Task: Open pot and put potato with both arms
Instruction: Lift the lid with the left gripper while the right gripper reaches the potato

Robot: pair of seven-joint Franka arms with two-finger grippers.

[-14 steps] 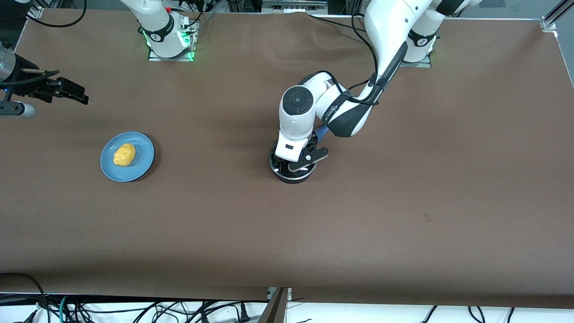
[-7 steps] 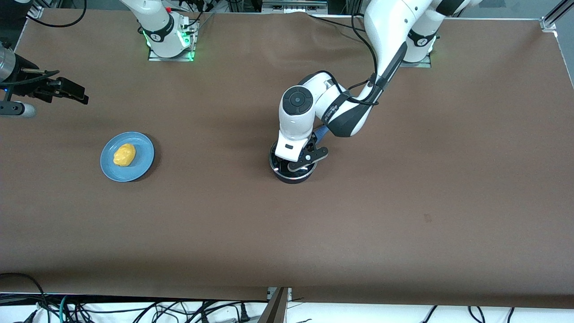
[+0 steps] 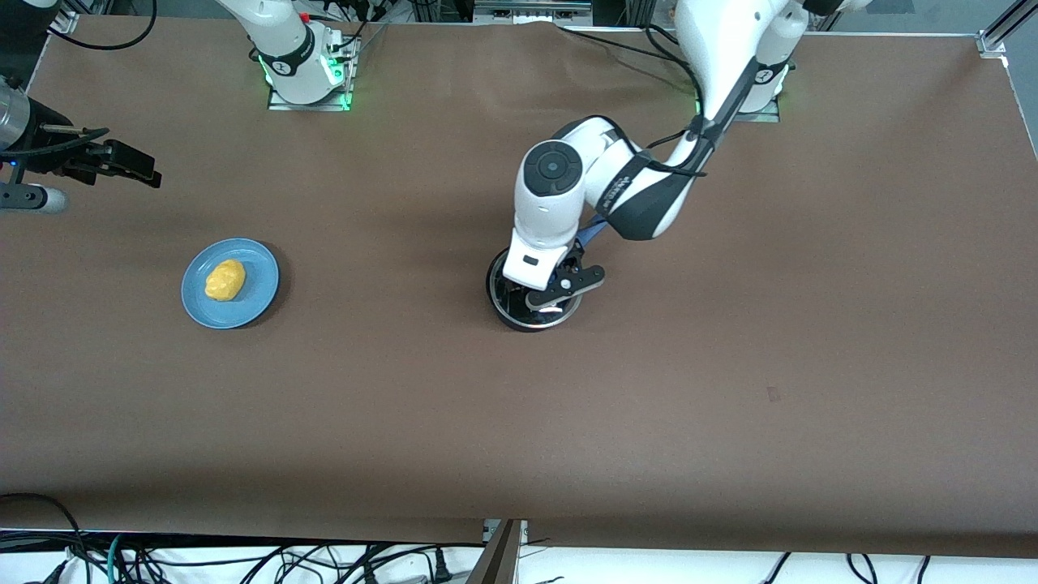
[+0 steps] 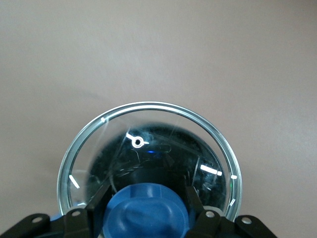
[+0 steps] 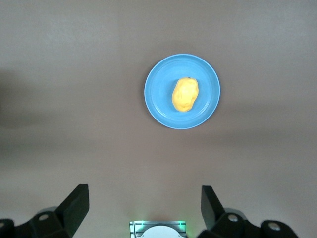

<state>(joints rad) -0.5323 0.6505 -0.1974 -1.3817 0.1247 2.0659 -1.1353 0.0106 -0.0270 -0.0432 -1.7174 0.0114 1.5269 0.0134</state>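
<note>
The left arm's wrist covers most of the pot from the front view; only an arc of its black wall and the shiny lid rim shows beneath the left gripper. A short piece of the blue handle peeks out between the wrist and the forearm, slanting up toward the left arm's base, so the pot's long axis runs that way, though the handle's end is hidden. The pot sits on the table about midway between the two ends.

From the left wrist view the glass lid is clear enough: its metal rim rings a dark inside, and the blue knob is cut off by the picture's edge. The black fingers stand on either side of the knob, the jaws pinching it. Whether the lid rests on the pot or sits a little above it I cannot tell.

The right gripper hangs over the table at the right arm's end, its arm mostly out of view, waiting. In the right wrist view its jaws are spread wide.

The potato lies in the middle of the light-blue plate, which is well apart from the pot, toward the right arm's end. Its long axis tilts slightly from straight up-and-down in the front view.
</note>
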